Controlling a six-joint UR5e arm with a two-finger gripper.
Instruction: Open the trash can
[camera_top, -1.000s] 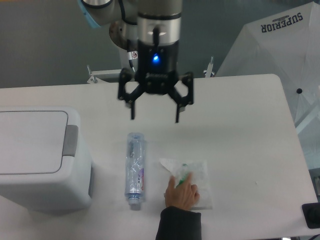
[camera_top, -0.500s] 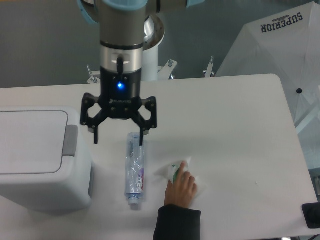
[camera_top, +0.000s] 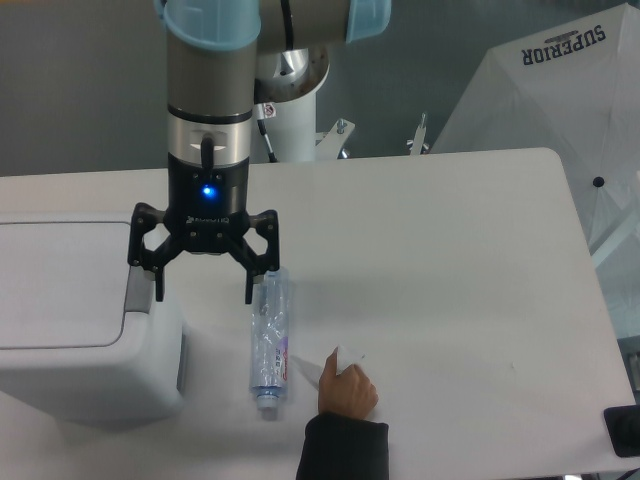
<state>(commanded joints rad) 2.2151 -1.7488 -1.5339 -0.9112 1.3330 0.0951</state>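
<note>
The large boxy white plastic trash can (camera_top: 75, 335) with rounded corners sits at the left edge of the white bench (camera_top: 450, 260), and its flat rectangular lid (camera_top: 60, 285) lies flush and closed — so the task proper has not been accomplished. The grey push tab (camera_top: 137, 290) on the lid's right side shows as a narrow strip, partly behind one finger of the robot's black two-finger end effector (camera_top: 203, 282). That end effector hangs with its fingers spread wide and pointing down, holding nothing; its left-hand fingertip in the picture sits over or right at the tab, while the other fingertip hangs above the top of a clear crushed plastic bottle (camera_top: 270, 335) lying lengthwise on the bench just beside the bin. Whether the finger actually touches the tab cannot be told from this overhead view. By the look of it, the approach is largely done and what is left is the press itself — pushing down on the tab until the lid springs up. Near the bottom edge a person's hand (camera_top: 346, 392) in a dark sleeve rests on a scrap of white wrapper (camera_top: 334, 363), near the bottle's cap end and apart from the bin.
</note>
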